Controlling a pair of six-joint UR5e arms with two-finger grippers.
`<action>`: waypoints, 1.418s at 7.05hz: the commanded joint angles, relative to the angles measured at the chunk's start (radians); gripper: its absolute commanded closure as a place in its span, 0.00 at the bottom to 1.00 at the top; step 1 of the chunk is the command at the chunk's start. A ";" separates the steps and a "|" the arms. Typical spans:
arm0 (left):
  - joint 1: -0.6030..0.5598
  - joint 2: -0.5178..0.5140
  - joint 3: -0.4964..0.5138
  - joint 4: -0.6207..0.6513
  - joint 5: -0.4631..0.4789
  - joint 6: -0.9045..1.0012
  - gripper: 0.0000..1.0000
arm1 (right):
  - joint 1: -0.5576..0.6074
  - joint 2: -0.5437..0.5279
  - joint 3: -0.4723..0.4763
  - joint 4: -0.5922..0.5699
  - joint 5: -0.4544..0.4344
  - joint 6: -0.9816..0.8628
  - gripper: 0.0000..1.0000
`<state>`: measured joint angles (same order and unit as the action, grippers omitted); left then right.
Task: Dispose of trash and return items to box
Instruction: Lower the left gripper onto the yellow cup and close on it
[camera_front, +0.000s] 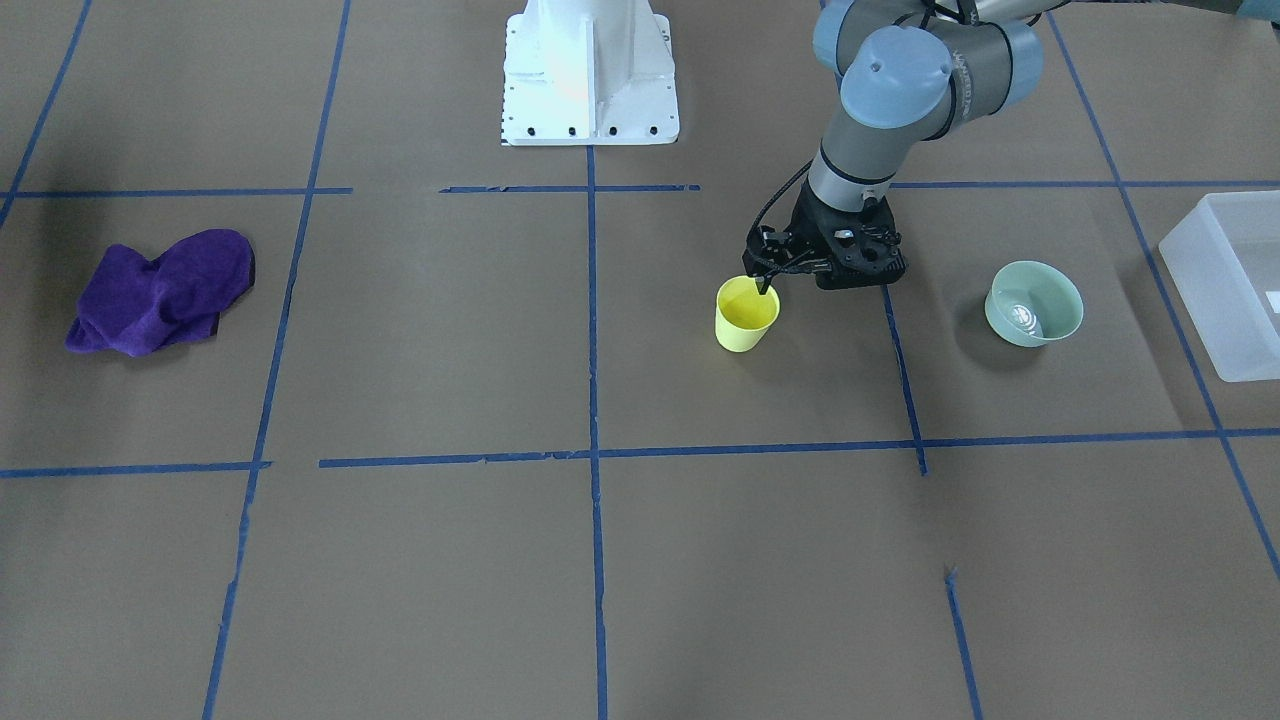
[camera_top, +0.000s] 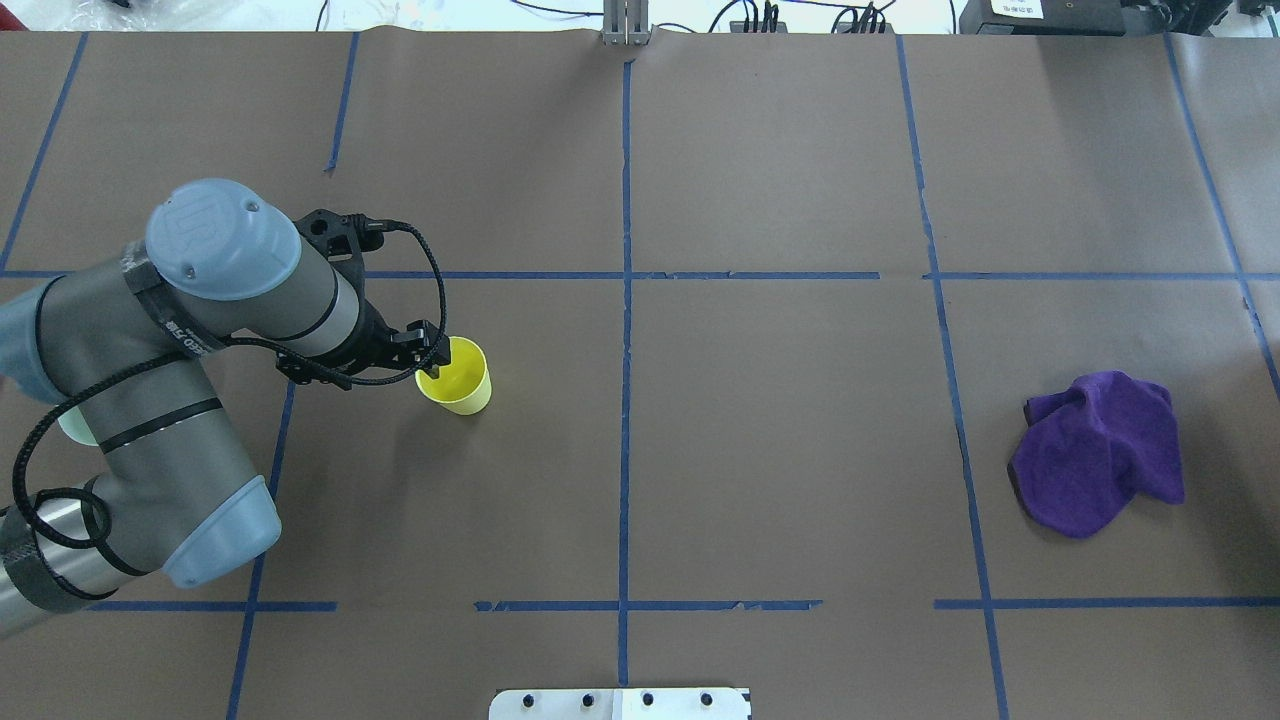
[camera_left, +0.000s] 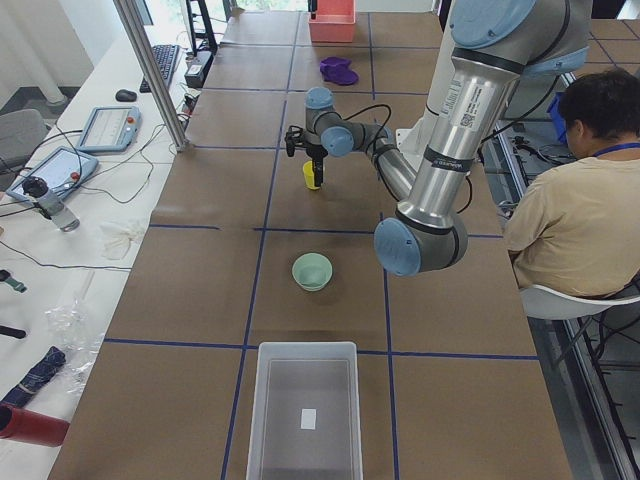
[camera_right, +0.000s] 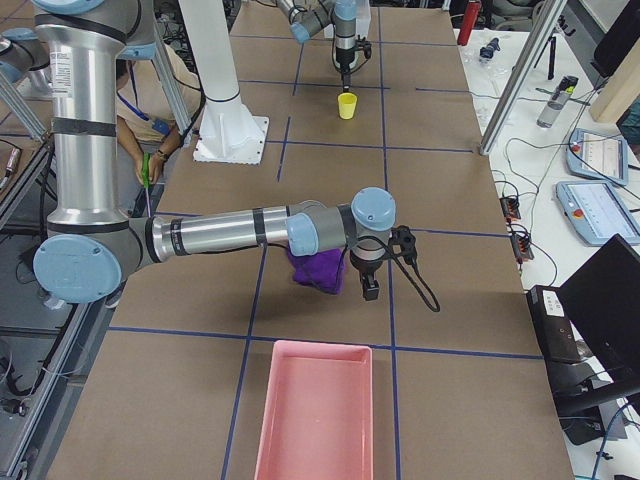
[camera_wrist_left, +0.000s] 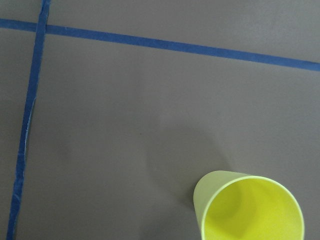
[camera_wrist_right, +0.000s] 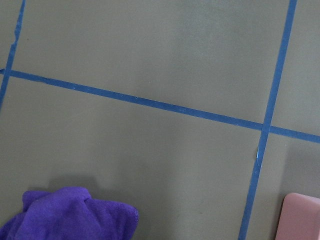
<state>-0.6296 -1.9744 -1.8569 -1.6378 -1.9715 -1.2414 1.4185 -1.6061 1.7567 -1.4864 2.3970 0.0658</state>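
The yellow cup stands upright on the table, and also shows in the overhead view and the left wrist view. My left gripper points down at the cup's rim. Its narrow fingers are open there, with one tip inside the cup. The mint-green bowl stands between the cup and the translucent white box. My right gripper hangs beside a purple cloth. I cannot tell whether it is open or shut.
The purple cloth lies crumpled on the robot's right half of the table. A pink tray sits at that table end, its corner in the right wrist view. The white robot base stands at the middle. A seated person is beside the table.
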 joint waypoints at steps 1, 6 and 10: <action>0.034 -0.010 0.057 -0.042 0.000 0.005 0.01 | -0.001 0.000 -0.002 0.000 0.001 0.000 0.00; 0.039 -0.014 0.111 -0.142 -0.010 0.000 1.00 | -0.013 0.000 -0.010 0.000 0.001 0.000 0.00; -0.125 0.015 -0.020 -0.218 -0.163 -0.038 1.00 | -0.027 0.008 -0.006 0.006 0.001 0.003 0.00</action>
<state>-0.6517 -1.9749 -1.8291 -1.8560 -2.0428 -1.2805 1.4001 -1.6035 1.7487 -1.4843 2.3975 0.0667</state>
